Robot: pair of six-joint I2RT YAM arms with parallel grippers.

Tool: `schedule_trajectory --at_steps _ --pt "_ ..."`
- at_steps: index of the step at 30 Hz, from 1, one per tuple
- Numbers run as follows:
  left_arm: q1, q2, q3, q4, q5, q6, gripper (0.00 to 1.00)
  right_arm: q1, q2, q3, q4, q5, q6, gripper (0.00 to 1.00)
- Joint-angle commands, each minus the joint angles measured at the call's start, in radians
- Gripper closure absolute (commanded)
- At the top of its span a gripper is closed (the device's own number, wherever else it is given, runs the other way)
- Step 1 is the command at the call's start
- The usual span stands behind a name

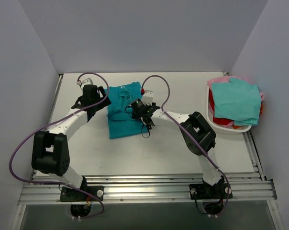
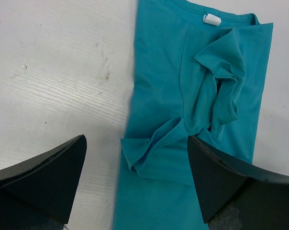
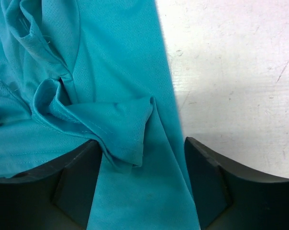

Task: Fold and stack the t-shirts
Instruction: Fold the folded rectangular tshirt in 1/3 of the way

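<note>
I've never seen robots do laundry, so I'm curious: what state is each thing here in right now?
Teal t-shirt: lying on table, partly folded, sleeve bunched.
Left gripper: open, over shirt's edge.
Right gripper: open, straddling a shirt fold.
Basket: heaped with shirts, aqua-green shirt on top.

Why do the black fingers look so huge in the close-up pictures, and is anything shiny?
Left wrist view: the left gripper's fingers sit right by the lens, so they loom big and dark, while the teal t-shirt is sharp. Right wrist view: same for the right gripper's fingers, with a soft shadow on the table. Top external view: even light, no glare, walls lean outward.
</note>
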Motion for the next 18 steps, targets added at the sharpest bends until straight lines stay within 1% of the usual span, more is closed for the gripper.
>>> schedule_trajectory --at_steps 1,4,6,11,13,18 --pt "0.007 0.007 0.014 0.050 0.010 0.004 0.05 -0.004 -0.029 0.035 -0.006 0.011 -0.010 0.39" --pt "0.007 0.012 0.013 0.048 0.010 0.004 0.05 -0.004 -0.022 0.044 -0.007 0.007 -0.013 0.46" --pt "0.007 0.012 0.011 0.051 0.010 0.004 0.05 -0.004 -0.013 0.050 -0.006 0.003 -0.013 0.53" --pt "0.007 0.014 0.011 0.051 0.005 0.004 0.05 -0.004 0.001 0.059 -0.006 -0.006 -0.014 0.65" --pt "0.007 0.012 0.010 0.053 0.005 0.004 0.05 -0.004 0.010 0.065 -0.007 -0.011 -0.016 0.68" --pt "0.007 0.017 0.010 0.053 0.002 0.005 0.05 -0.007 0.023 0.078 -0.006 -0.012 -0.016 0.70"
